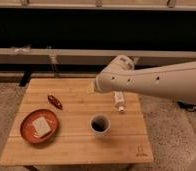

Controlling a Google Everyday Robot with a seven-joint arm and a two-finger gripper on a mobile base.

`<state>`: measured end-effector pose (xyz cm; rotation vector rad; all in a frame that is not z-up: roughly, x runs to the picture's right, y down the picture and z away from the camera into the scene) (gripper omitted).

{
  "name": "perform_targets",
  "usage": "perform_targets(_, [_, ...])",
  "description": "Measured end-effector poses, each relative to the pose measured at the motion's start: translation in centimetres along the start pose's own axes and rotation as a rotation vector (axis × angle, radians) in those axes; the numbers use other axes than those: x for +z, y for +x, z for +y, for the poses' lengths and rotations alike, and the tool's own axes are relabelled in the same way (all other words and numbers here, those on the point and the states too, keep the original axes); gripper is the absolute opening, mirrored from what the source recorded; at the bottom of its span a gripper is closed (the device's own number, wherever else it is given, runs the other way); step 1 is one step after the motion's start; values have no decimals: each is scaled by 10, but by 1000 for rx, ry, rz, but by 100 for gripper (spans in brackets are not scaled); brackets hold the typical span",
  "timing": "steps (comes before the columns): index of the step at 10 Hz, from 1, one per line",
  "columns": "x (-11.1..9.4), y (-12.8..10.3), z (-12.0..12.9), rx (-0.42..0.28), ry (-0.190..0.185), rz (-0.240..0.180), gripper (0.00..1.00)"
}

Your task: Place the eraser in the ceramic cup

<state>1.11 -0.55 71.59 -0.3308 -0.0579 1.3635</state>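
A ceramic cup (99, 124) stands upright near the middle front of the wooden table (66, 150); its inside is dark and I cannot tell what is in it. No eraser shows clearly outside the cup. My white arm reaches in from the right, and its gripper end (92, 87) hangs above the table's back middle, up and slightly left of the cup and apart from it. Most of the gripper is hidden by the arm.
A red-brown plate (28, 131) with a pale square block (41, 125) sits at the front left. A small dark red object (54, 101) lies behind it. A small white object lies under the arm.
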Motion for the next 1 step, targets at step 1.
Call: perform_targets(1, [0,-9,0,-15,-20,-6,76])
